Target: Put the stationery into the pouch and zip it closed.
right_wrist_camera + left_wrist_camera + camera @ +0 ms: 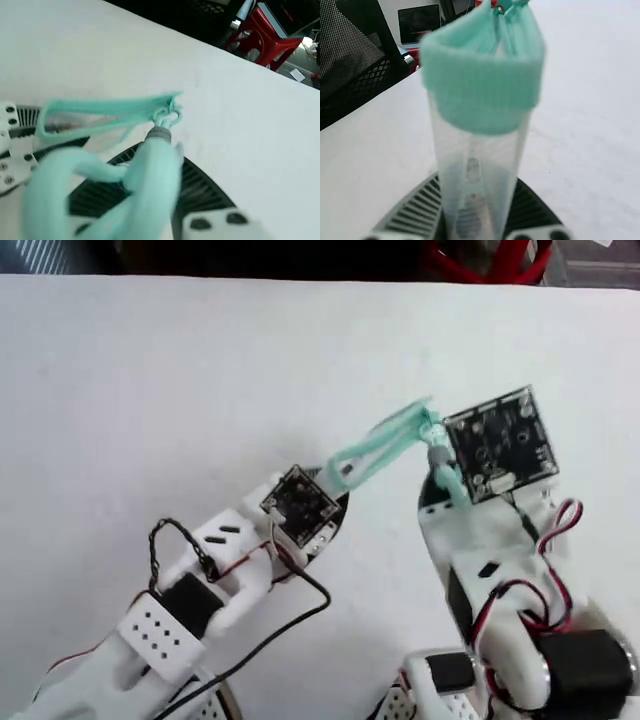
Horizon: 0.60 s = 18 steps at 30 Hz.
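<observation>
A clear pouch (385, 445) with mint-green trim hangs above the white table, stretched between the two arms. My left gripper (335, 475) is shut on one end of it; in the left wrist view the pouch (480, 100) rises out of that gripper (475, 220), and faint shapes show through its clear wall. My right gripper (447, 478) is shut on the mint-green strap (145, 180), which joins the zipper ring (167, 117) at the other end of the pouch (100, 112). The zipper edges stand apart along most of their length.
The white table (150, 390) lies bare around both arms. Beyond its far edge stand a red stool (260, 30) and a black mesh chair (350, 65). A black cable (290, 625) loops beside the left arm.
</observation>
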Each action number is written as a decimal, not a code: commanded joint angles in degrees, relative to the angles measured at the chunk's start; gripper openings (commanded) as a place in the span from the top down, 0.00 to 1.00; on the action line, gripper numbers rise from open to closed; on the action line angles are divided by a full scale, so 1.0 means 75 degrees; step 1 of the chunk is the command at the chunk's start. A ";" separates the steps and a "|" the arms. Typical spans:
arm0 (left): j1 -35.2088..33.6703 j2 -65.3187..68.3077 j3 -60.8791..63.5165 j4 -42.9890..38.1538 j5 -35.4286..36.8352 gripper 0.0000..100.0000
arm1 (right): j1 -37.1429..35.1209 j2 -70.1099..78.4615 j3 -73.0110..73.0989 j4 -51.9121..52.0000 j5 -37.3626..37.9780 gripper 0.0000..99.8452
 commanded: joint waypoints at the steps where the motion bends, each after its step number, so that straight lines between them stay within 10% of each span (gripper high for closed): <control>1: -0.0334 0.0123 0.0047 -0.0023 0.0164 0.98 | 0.0779 -0.0674 0.1629 0.0018 0.0750 0.98; 10: -0.0322 0.0123 0.0059 -0.0023 0.0176 0.98 | 0.1565 -0.1459 0.3130 -0.0006 0.1149 0.97; 18: -0.0287 0.0123 0.0070 -0.0023 0.0176 0.98 | 0.1424 -0.1975 0.2825 -0.0006 0.1114 0.68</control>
